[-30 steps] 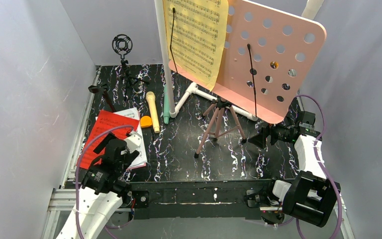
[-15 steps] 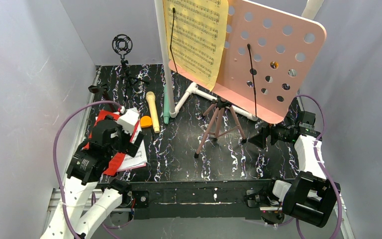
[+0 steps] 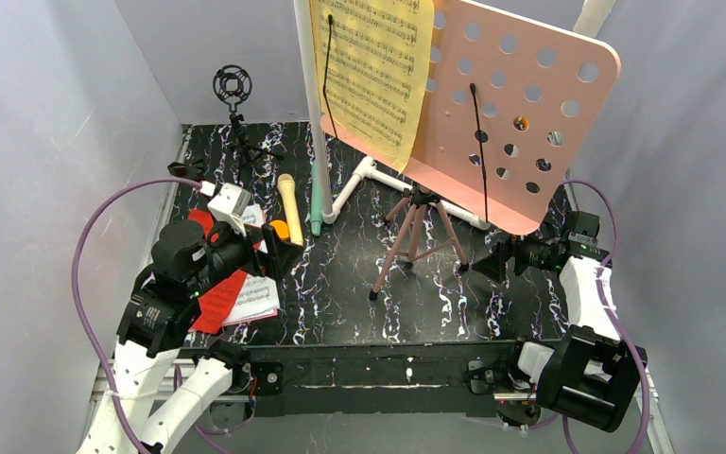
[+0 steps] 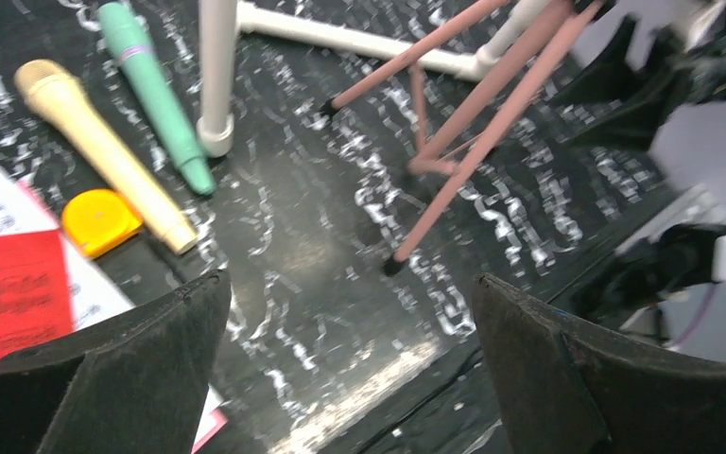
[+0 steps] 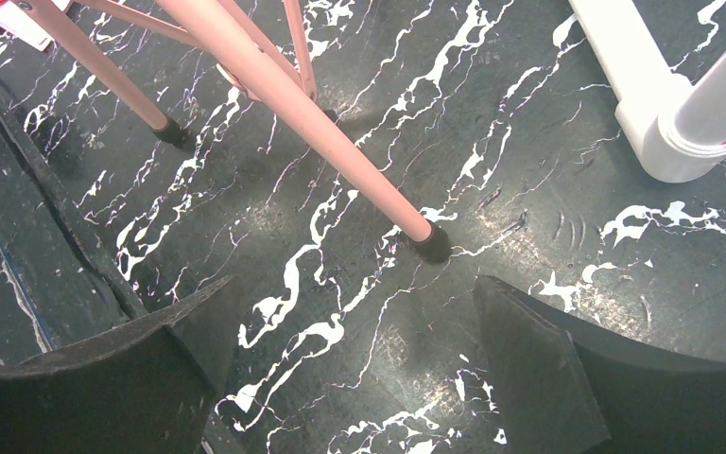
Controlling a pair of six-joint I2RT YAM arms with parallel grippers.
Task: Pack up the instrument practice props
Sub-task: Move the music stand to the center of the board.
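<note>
The pink hole-punched music stand stands on tripod legs mid-table, with yellow sheet music on its left side. A red folder with white music pages lies at the front left. The yellow microphone and the mint-green microphone lie side by side behind it. My left gripper hovers open over the folder's right edge, holding nothing. It looks toward the microphones and a tripod foot. My right gripper is open, low over the table, just short of another tripod foot.
The white pipe frame runs behind the tripod, with its upright post beside the green microphone. A small orange piece lies by the yellow microphone. A black shock-mount stand stands at the back left. Grey walls close in both sides.
My left arm has risen from low over the folder's front and swung back and right, toward the microphones. The right arm has not moved.
</note>
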